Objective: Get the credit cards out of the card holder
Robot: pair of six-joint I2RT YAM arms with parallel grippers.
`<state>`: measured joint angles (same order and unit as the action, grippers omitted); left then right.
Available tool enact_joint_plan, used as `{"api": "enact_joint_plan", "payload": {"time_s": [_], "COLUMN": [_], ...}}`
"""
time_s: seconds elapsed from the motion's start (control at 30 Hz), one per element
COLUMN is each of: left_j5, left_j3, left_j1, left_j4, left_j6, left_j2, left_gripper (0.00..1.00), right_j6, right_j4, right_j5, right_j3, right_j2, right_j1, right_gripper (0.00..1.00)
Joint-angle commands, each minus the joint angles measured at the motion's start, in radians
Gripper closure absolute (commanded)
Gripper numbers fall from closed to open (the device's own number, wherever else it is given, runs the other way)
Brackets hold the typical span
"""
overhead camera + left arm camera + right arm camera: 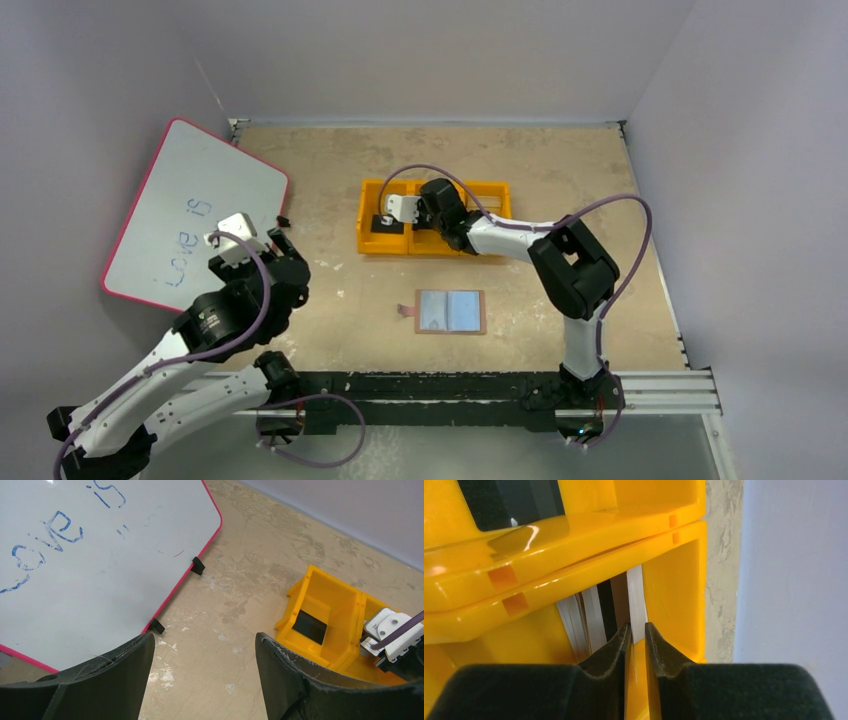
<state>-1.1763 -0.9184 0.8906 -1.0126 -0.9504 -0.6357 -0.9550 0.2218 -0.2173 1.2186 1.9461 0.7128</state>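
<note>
The card holder [450,312] lies unfolded on the table in front of the right arm, pale blue-grey panels up, its snap tab [405,311] at the left. My right gripper [408,228] reaches down into a compartment of the orange tray [490,187]. In the right wrist view its jaws [638,630] stand a narrow gap apart, open around the edge of a white credit card [636,600] without pinching it. More cards [591,615] stand on edge beside it. My left gripper [205,675] hangs open and empty over bare table, left of the tray.
A pink-rimmed whiteboard [190,215] with blue writing leans at the far left. A black card [310,625] lies in the tray's left compartment. Grey walls close in the table on three sides.
</note>
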Motion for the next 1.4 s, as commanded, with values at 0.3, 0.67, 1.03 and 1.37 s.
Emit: {"api": "enact_joint_plan", "payload": {"time_s": [0.3,0.67,1.03,1.37], "left_j5": [-0.014,-0.012,-0.01,-0.017], "left_j3": [-0.019,-0.018,-0.019,-0.018], "left_j1": [-0.003,-0.002,-0.002,-0.002], "left_j4": [0.008,0.012,0.012,0.007], "left_j6": [-0.001,0.004,0.008,0.003], "left_j2": [-0.019,-0.035,-0.053,-0.047], "left_gripper": [0.27,0.27,0.27,0.28], "right_j6": [0.02,0.038,0.091,0.475], "right_j4": [0.019,-0.067,-0.051,0.033], "right_j5": [0.034,0.108,0.186,0.326], "right_j3": [0.044,0.048,0.046,0.019], "right_j2": [0.005,-0.029,-0.028,-0.113], "right_j1": [-0.012,-0.041,-0.049,-0.063], "right_gripper": [0.74,0.6,0.42,0.72]}}
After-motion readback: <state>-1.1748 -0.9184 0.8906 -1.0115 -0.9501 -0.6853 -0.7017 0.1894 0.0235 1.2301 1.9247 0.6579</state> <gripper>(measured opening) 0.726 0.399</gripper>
